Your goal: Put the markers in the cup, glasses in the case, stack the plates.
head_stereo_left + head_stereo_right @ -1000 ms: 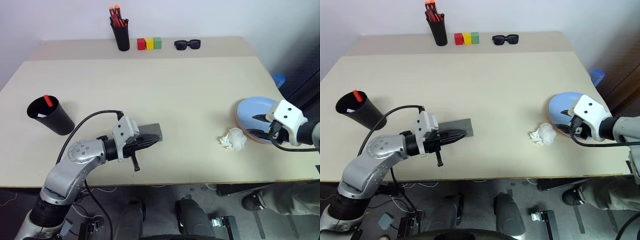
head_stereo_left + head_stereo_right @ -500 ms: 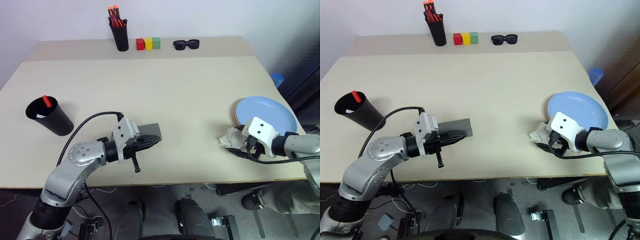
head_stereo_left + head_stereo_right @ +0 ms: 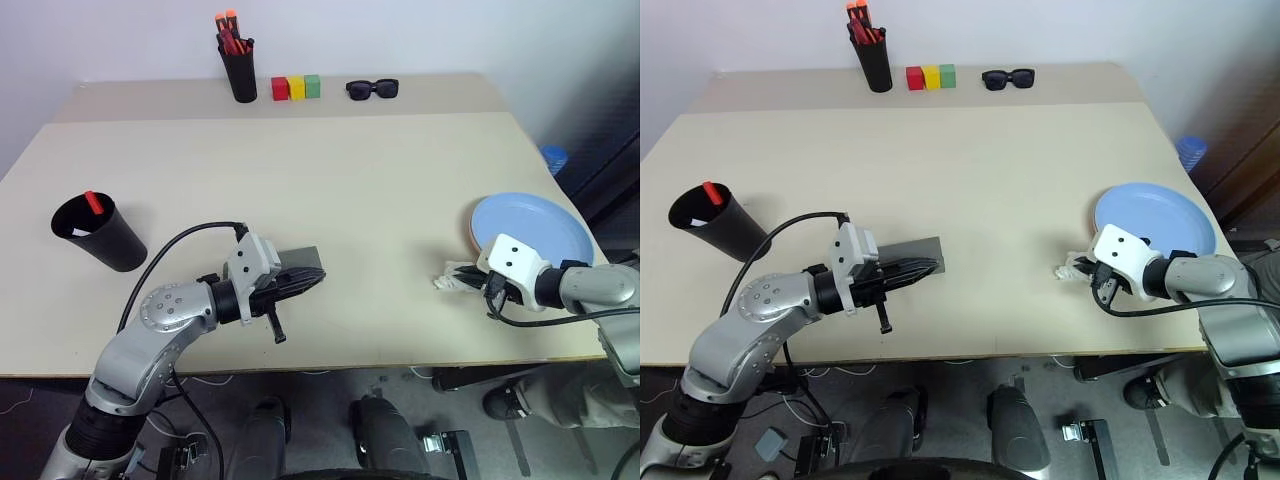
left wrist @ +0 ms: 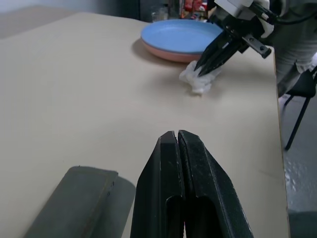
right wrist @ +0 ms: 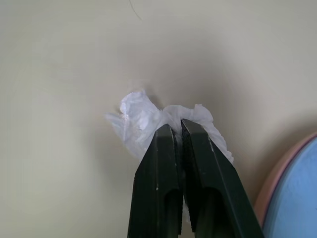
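Observation:
The black cup (image 3: 98, 232) stands at the table's left, with a red-ended marker (image 3: 94, 201) sticking up out of it and a white tip beside it. The grey case (image 3: 300, 258) lies closed near the front edge. My left gripper (image 3: 318, 279) is shut and empty, its fingers held level just over the case's near side. The light blue plate (image 3: 530, 225) sits stacked on the pink plate (image 4: 163, 53) at the right. My right gripper (image 5: 177, 126) is shut on a crumpled white tissue (image 5: 138, 119) just left of the plates. The glasses are at the back edge.
At the back edge stand a tall black pen pot (image 3: 240, 75) with red-orange markers, three coloured blocks (image 3: 297, 87) and black sunglasses (image 3: 374, 89). The tissue lies just left of the plates. Wide bare tabletop (image 3: 340, 180) lies in the middle.
My right gripper came off the plates, moved left and down to the tissue, and closed on it. The tissue is now squeezed flatter. The left arm kept still.

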Robot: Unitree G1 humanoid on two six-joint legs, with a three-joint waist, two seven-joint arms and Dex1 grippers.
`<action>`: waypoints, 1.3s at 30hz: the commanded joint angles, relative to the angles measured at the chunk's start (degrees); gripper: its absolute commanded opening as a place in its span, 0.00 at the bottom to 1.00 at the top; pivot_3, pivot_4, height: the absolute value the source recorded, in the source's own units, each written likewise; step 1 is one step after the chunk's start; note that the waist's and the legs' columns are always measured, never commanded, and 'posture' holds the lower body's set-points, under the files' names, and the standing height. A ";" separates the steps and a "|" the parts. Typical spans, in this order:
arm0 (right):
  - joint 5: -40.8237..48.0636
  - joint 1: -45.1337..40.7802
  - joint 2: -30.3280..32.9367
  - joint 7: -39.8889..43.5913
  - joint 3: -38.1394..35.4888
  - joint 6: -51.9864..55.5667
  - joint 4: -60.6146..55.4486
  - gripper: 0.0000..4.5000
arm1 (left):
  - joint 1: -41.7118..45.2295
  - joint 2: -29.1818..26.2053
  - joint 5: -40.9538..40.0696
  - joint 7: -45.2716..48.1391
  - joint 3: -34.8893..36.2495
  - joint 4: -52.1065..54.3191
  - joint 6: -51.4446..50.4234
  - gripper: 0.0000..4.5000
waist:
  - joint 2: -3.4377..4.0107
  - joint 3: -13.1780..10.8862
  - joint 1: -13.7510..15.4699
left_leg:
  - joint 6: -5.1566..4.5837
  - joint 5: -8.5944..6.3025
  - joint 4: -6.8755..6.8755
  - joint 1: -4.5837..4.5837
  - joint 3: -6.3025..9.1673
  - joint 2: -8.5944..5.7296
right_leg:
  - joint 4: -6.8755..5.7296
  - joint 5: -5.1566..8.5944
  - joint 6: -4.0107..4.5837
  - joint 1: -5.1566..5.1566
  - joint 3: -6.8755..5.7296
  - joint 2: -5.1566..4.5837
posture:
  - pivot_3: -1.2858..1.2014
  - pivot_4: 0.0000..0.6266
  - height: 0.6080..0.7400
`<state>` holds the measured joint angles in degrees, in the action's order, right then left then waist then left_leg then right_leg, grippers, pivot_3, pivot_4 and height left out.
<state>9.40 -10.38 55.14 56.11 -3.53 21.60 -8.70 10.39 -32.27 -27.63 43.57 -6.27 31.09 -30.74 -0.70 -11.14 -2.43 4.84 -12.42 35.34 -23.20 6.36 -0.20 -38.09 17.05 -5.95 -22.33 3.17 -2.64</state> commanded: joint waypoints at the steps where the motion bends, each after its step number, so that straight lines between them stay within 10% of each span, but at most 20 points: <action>1: 0.89 -5.36 3.25 -0.82 -5.71 0.22 0.51 0.01 | 0.27 0.22 -0.66 -0.32 0.46 2.19 0.40 0.00 | 0.02 -0.01 -0.01 | 0.00 0.00 0.01 0.00 0.00 0.00 | 0.00 0.00 0.00 -0.01 0.00 0.00 | 0.52 0.24 1.00; 13: -2.54 -13.12 2.79 -4.14 -6.03 -7.00 24.84 0.01 | 0.37 0.33 0.50 -0.57 0.15 0.43 1.50 0.00 | 0.00 -0.01 0.15 | -0.03 -0.02 0.03 -0.02 -0.03 -0.01 | 0.02 0.00 0.00 0.00 0.00 -0.02 | 0.52 0.24 1.00; 21: -3.30 -14.38 2.55 -3.84 -4.93 -10.90 25.48 0.77 | -1.33 0.31 1.71 -2.41 2.61 -0.10 2.43 0.00 | 0.04 -0.01 -0.03 | -0.03 -0.02 0.01 0.00 -0.03 0.00 | -0.01 0.00 0.00 0.00 0.01 -0.01 | 0.52 0.24 1.00; 39: 15.61 -9.18 -8.87 0.33 -9.39 -1.20 11.91 0.77 | -16.50 -1.15 5.24 -14.05 28.37 -2.61 5.64 0.00 | 0.04 -0.01 0.39 | -0.09 -0.05 0.03 -0.04 0.01 -0.01 | 0.01 0.00 0.01 0.00 0.00 -0.03 | 0.52 0.24 1.00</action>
<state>23.63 -19.36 45.86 55.74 -10.43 20.89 3.62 -5.50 -32.65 -21.98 29.44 19.67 26.07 -26.58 -0.67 -11.15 -2.03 4.75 -12.47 35.40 -23.24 6.37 -0.20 -38.08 17.05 -5.94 -22.32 3.17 -2.65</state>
